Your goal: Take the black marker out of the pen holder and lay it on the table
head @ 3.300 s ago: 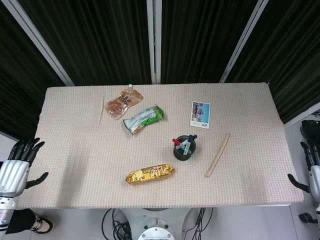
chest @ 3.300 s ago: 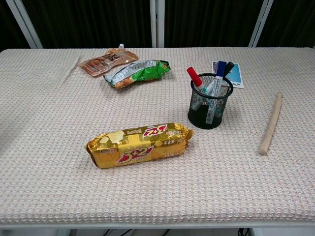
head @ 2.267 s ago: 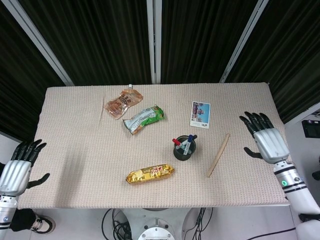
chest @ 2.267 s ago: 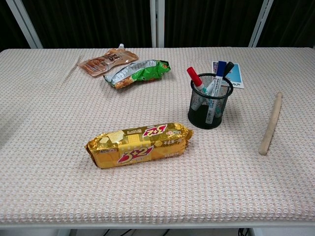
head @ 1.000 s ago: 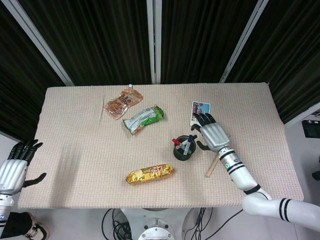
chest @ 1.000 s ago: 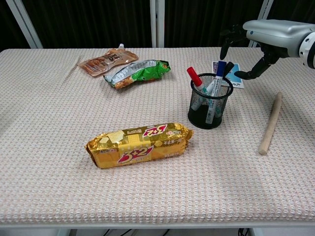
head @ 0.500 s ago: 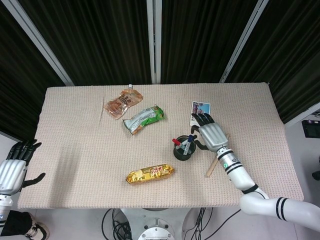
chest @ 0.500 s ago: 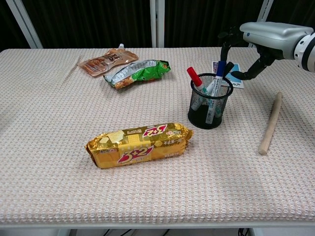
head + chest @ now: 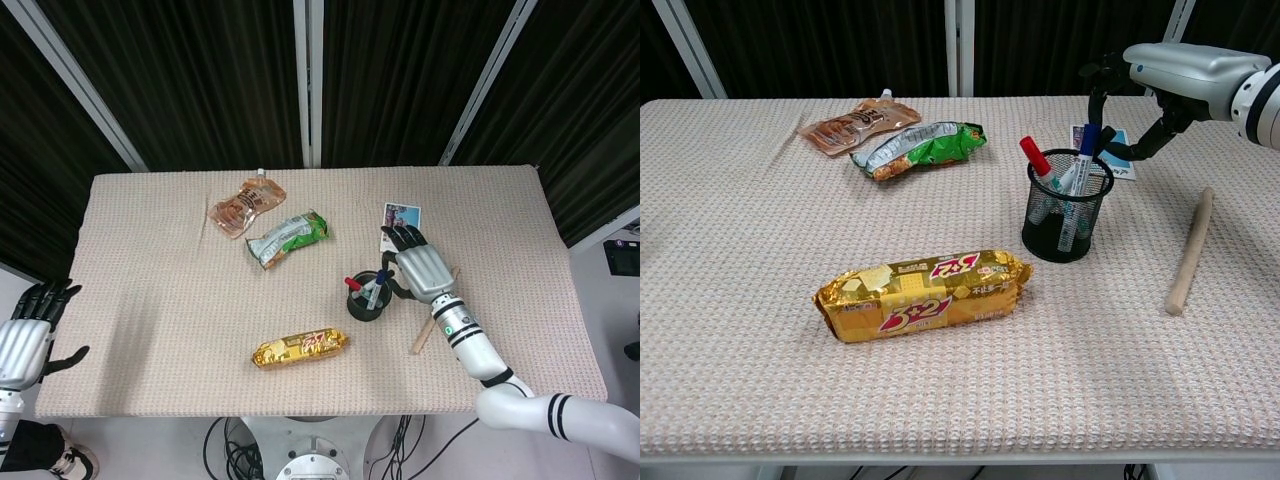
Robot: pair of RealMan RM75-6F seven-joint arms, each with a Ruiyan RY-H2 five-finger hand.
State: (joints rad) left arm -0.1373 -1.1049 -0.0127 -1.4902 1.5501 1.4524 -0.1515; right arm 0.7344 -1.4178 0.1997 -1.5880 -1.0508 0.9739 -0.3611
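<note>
The black mesh pen holder [image 9: 366, 301] [image 9: 1064, 212] stands right of the table's middle and holds a red marker [image 9: 1033, 155], a blue marker [image 9: 1087, 139] and the black marker [image 9: 1101, 144]. My right hand [image 9: 420, 266] [image 9: 1171, 69] hovers just above and behind the holder. Its fingers are apart and hang down around the marker tops, with the thumb curling in beside the black marker's cap. I cannot see any firm grip on the marker. My left hand [image 9: 26, 338] hangs open beyond the table's left edge.
A gold biscuit pack [image 9: 300, 349] [image 9: 925, 295] lies in front of the holder. A green snack bag [image 9: 288, 238] and a brown pouch [image 9: 246, 206] lie at the back left. A photo card [image 9: 399, 215] sits behind the hand, and a wooden stick [image 9: 1190, 255] lies to its right.
My right hand came in from the table's right edge and has settled over the pen holder, edging left and lower until its thumb is beside the black marker. The left hand stays put.
</note>
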